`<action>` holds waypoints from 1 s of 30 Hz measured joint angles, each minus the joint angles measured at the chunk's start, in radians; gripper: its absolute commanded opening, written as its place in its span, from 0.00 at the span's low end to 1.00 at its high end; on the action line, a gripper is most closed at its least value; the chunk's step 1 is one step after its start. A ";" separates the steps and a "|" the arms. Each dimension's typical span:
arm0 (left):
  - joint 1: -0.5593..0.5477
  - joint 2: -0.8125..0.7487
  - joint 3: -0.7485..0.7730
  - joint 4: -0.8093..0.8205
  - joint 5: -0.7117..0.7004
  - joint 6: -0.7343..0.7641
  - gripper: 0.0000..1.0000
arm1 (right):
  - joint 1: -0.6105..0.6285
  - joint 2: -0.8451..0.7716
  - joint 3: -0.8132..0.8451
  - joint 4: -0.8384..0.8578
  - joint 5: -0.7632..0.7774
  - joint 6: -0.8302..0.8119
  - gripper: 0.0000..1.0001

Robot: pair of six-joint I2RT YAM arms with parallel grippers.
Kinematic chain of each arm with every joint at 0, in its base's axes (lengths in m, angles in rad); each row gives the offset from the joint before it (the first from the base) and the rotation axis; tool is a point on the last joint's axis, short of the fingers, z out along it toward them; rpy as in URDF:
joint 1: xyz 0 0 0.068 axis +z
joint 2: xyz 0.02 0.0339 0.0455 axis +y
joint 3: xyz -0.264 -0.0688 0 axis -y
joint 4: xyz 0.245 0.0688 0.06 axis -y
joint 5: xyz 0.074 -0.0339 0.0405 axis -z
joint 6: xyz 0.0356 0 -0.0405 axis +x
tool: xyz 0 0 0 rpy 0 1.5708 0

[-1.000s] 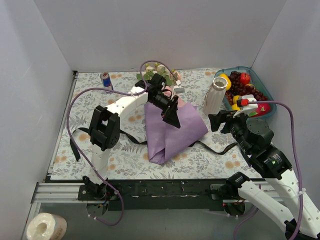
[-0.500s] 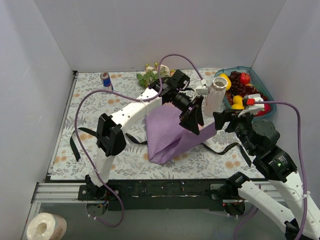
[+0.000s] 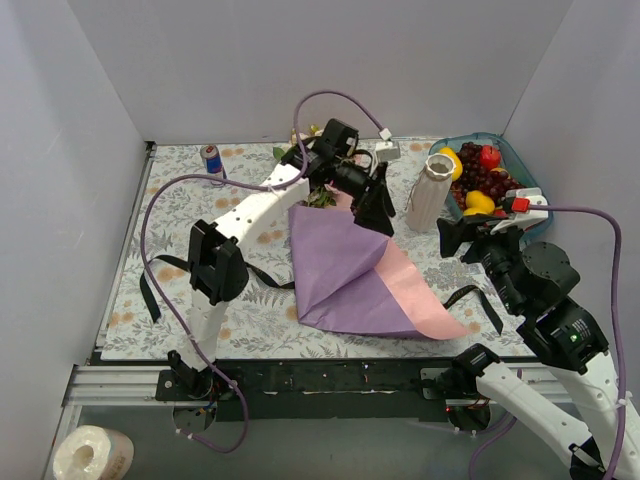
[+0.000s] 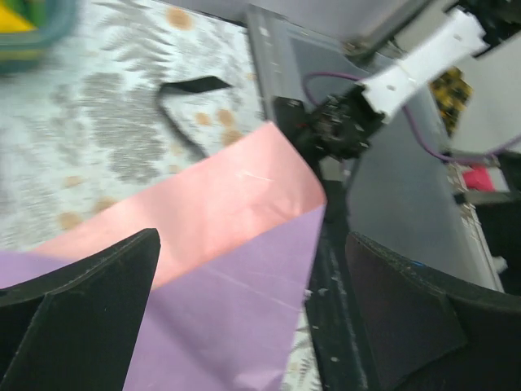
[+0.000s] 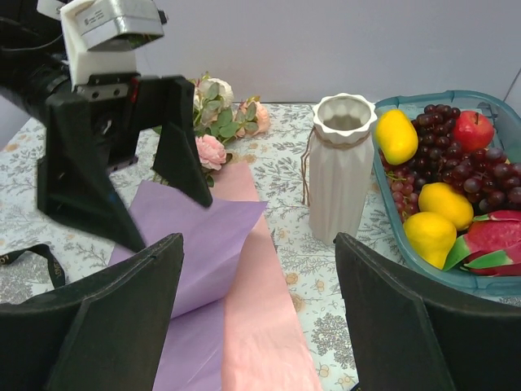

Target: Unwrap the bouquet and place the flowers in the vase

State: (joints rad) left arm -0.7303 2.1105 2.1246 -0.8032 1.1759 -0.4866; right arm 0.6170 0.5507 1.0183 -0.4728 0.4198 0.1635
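Left claw [image 3: 374, 205]: shown spread wide in the upper centre of the overhead view, with nothing gripped. It is hung high above the top right corner of the paper sheet [image 3: 340, 265].
Right claw [image 3: 452, 236]: shown open at right of centre, with nothing held. It is pointed toward the vase [image 3: 430, 195] and kept apart from it.
Paper sheet: laid flat in mid-frame, purple face up. A pink strip is turned out along its lower right edge.
Flowers [image 3: 303, 153]: found at the sheet's upper end on the table, not in the vase. Only pink and white blooms and leaves are seen there, partly hidden by the left arm.
Vase: stood upright in the upper right — between the left claw and the fruit bowl [image 3: 522, 168], with its mouth unfilled.
Ribbon [image 3: 262, 272]: black, left loose on the patterned cloth at both sides of the sheet.
Can [image 3: 211, 160]: stood upright at upper left, well apart from the rest.
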 measured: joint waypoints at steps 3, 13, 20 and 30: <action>0.073 0.051 0.049 0.013 -0.033 0.038 0.98 | 0.000 -0.011 0.000 -0.001 0.000 0.000 0.83; 0.132 0.317 0.105 0.039 -0.121 0.139 0.98 | 0.000 -0.042 -0.005 -0.008 -0.004 0.000 0.83; 0.124 0.348 0.106 0.114 -0.161 0.076 0.98 | 0.000 -0.050 -0.098 -0.009 -0.003 0.020 0.82; 0.192 0.025 -0.185 0.278 -0.305 -0.030 0.98 | -0.001 0.121 -0.315 0.118 -0.080 0.103 0.90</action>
State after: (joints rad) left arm -0.5385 2.1357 1.9396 -0.5255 0.8707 -0.5167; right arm 0.6159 0.6720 0.7033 -0.3546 0.3393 0.2668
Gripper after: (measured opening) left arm 0.982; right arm 0.867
